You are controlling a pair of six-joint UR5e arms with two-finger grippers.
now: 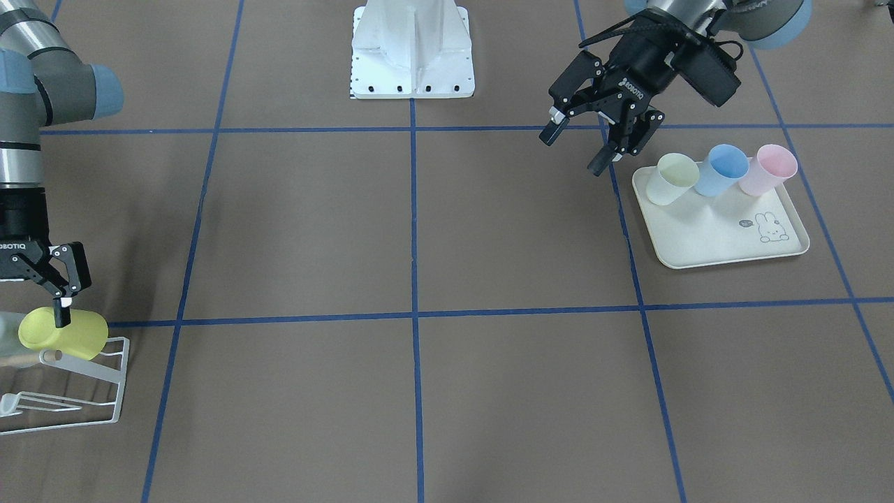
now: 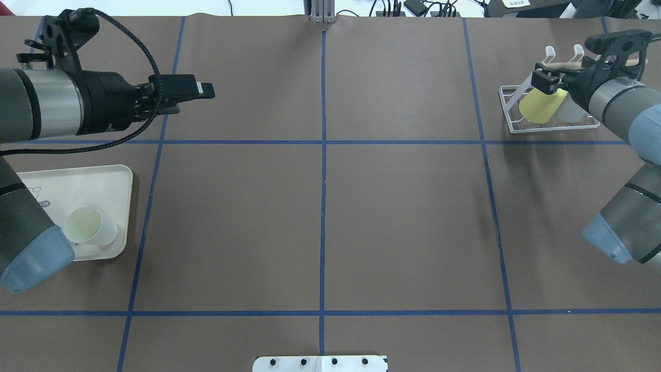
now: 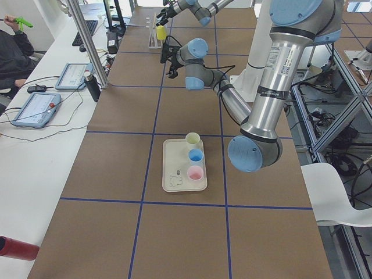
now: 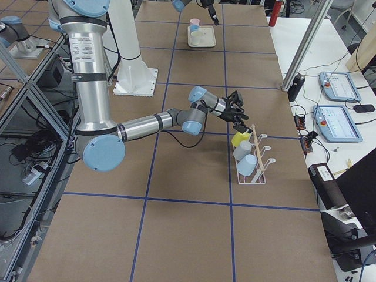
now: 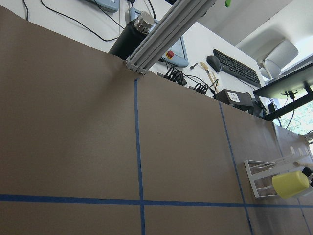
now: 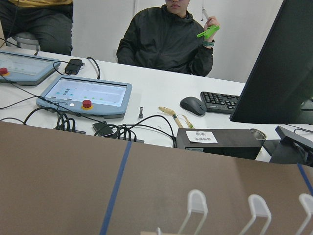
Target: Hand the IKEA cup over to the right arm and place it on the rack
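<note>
While right end effector (image 1: 61, 307) is open beside yellow cup (image 1: 66, 337) on rack (image 1: 105, 391), left end effector (image 1: 573, 152) is hanging wide open, empty. Exterior right view is showing two pale cups (image 4: 247, 164) already racked.

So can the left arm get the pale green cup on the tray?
Probably yes. The left gripper hangs open right beside the tray, and the pale green cup stands at its nearest corner with nothing in between.

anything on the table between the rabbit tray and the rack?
Nothing: overhead view shows only bare brown paper with blue tape lines between the tray and the rack.
</note>
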